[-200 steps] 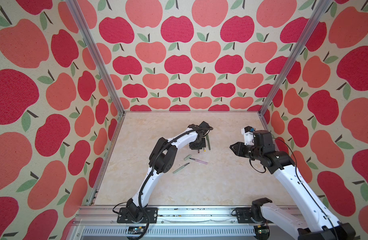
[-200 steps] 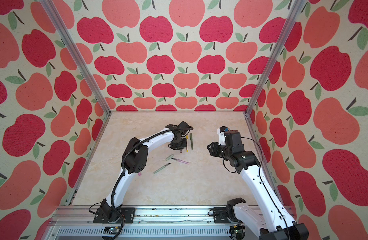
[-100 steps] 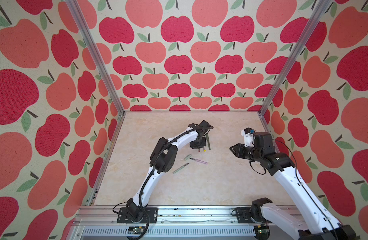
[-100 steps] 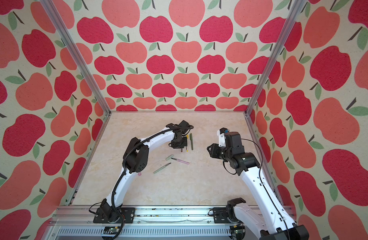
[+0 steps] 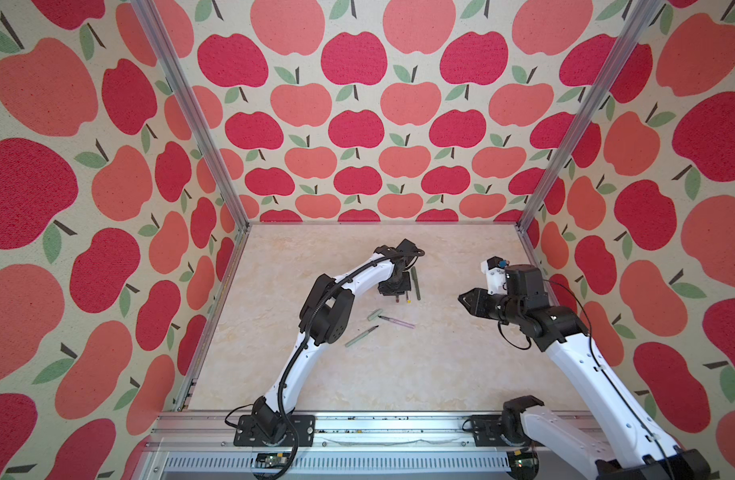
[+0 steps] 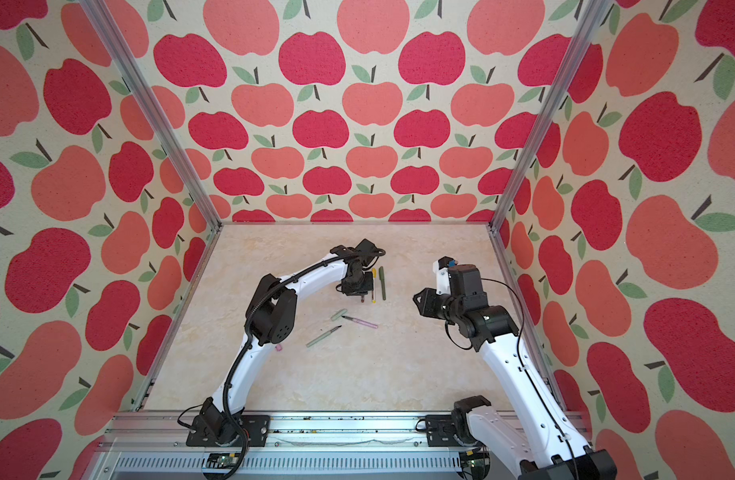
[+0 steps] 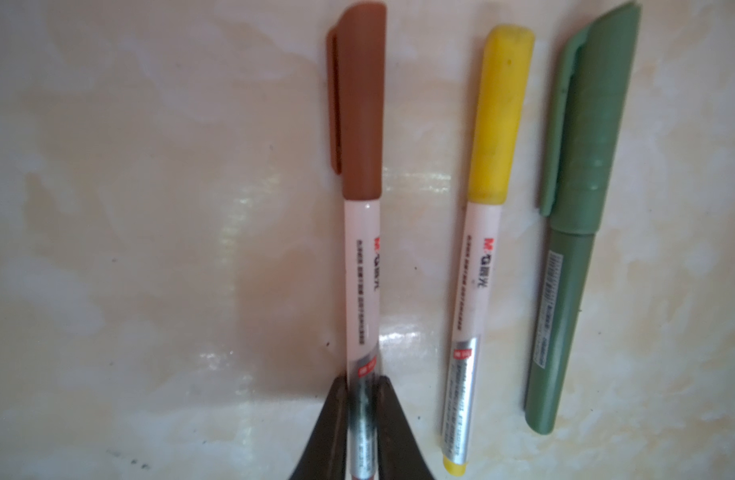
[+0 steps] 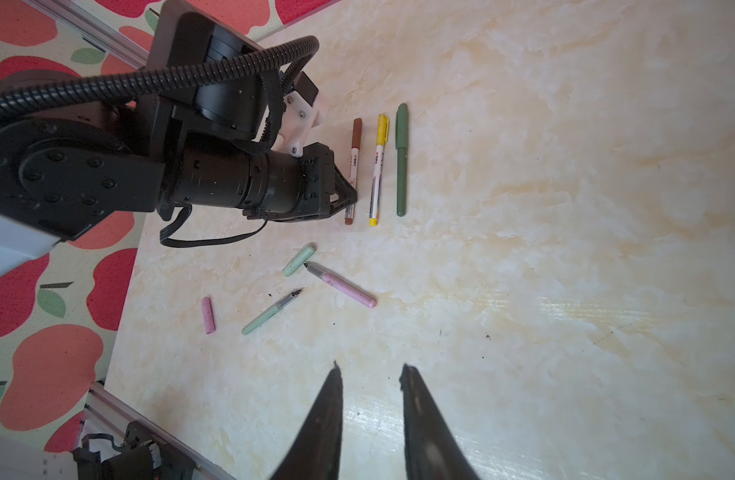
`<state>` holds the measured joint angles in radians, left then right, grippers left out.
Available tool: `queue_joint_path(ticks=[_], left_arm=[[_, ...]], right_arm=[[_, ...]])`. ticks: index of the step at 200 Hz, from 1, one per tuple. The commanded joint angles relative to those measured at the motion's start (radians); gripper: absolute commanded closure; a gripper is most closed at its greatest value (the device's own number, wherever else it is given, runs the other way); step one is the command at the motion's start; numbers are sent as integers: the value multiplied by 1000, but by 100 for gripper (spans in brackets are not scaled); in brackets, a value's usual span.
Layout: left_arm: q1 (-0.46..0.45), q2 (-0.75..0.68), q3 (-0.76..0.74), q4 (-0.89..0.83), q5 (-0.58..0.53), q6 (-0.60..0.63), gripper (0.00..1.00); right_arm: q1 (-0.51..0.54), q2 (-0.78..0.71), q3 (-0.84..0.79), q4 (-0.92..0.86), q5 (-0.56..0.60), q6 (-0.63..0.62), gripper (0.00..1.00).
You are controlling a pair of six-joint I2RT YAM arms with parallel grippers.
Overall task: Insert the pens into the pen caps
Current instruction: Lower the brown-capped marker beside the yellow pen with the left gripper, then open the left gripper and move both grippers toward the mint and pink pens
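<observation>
The table (image 5: 399, 374) is bare along the front rail (image 5: 357, 419). The right gripper (image 8: 371, 366) hangs over the right side, jaws partly apart and empty. Mid-table lie the pink cap (image 8: 208, 314), pale green pen (image 8: 270, 311), pink pen (image 8: 343, 286) and pale green cap (image 8: 298, 260). Farther back, the left gripper (image 7: 362, 382) flanks the brown-capped pen (image 7: 359, 249); I cannot tell whether it grips it. Beside it lie the yellow-capped pen (image 7: 478, 270) and dark green pen (image 7: 565, 270). Neither has shifted since a second ago. The white barrels read "M&G".

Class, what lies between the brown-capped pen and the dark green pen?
The yellow-capped pen lies there, side by side with the brown-capped pen and the dark green pen and touching neither. The left wrist view shows this most plainly.
</observation>
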<state>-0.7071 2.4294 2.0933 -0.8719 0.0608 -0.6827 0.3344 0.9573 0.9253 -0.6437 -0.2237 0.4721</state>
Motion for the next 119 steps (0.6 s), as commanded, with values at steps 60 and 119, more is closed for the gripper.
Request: queue_joint_path(ticks=[60,119], left_arm=[[3,-135,-101,81,-23,42,65],[-3,-495,-349,241,-93,119,51]], right_arm=[[-8,-32,-28,51,-85,3,68],[51,-51,-35,61,-124,-7,66]])
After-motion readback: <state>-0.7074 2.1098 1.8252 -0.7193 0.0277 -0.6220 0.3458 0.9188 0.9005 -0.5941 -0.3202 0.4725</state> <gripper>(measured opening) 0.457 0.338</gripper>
